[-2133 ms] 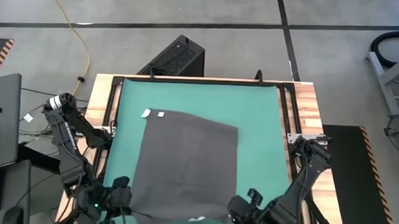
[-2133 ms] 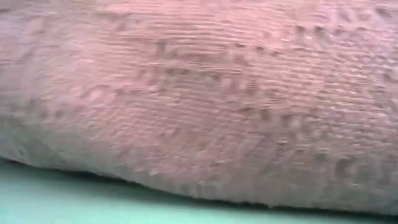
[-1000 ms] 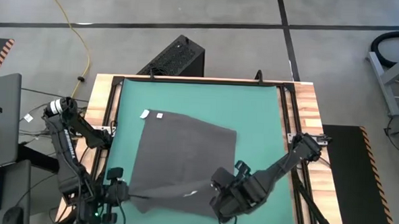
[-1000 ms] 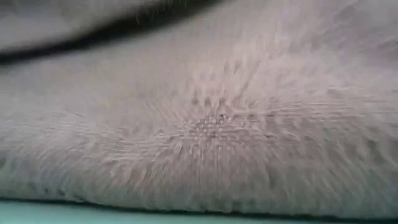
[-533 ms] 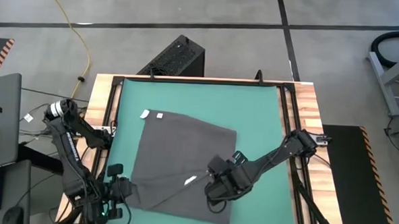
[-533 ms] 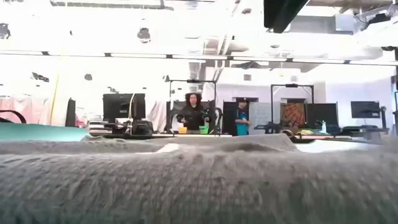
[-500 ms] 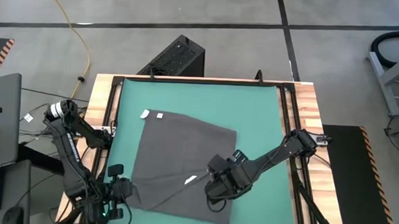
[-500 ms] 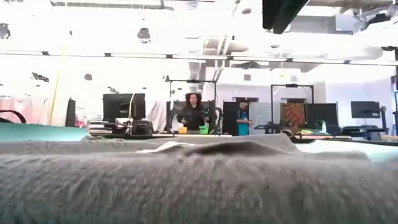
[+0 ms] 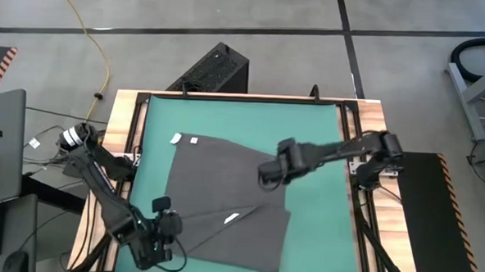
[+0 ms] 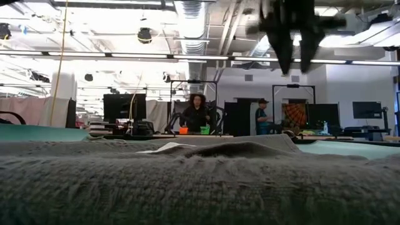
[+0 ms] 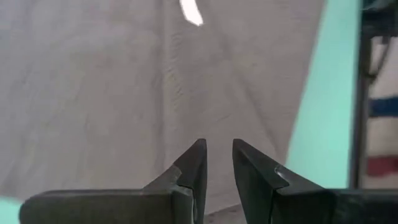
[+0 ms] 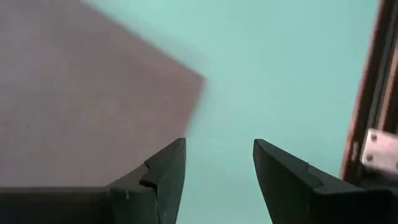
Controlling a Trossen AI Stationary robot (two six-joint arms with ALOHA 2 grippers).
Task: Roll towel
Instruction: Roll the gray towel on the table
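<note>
High view: towel (image 9: 224, 193) lies mid-frame on the green mat (image 9: 243, 120), one corner folded over. Left hand (image 9: 171, 228), narrowly parted, empty, lower left; right hand (image 9: 267, 173), wide, empty, centre-right.

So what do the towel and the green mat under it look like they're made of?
The towel looks like soft woven cloth, dark grey and matte: the low view shows a nubby, fuzzy weave. The green mat looks smooth, flat and matte, possibly rubber or foam; the frames don't settle which.
</note>
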